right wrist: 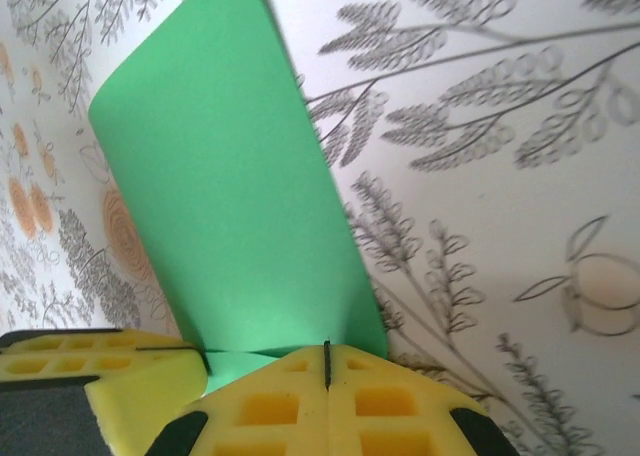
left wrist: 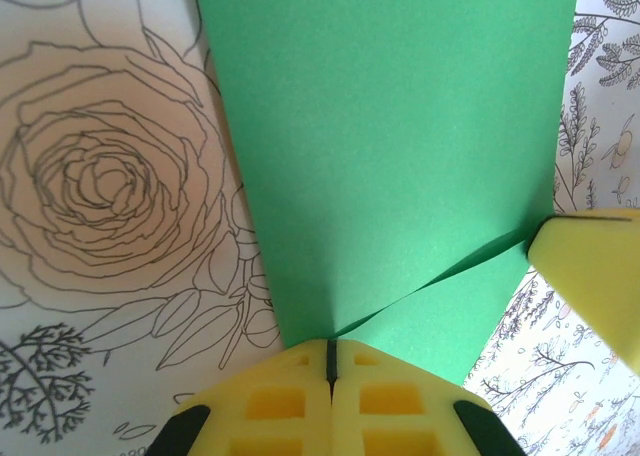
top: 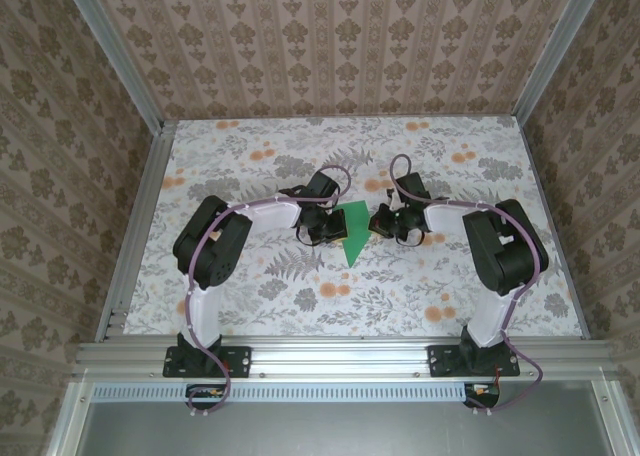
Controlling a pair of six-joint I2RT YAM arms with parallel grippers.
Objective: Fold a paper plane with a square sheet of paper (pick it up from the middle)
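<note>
Floral-print bench, nothing fancy. Square sheet of paper sits mid-bench between arms, looks part-folded, point toward near side. Left end effector pinched together on one edge, right end effector clamped on opposite edge. Paper thin, floppy, creases easily imo. Best to grip edges lightly near fold; yanking apart could tear it.

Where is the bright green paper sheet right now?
In the top view, the bright green paper sheet is at the centre of the floral tabletop, between the left gripper and right gripper, both shut on it.
</note>
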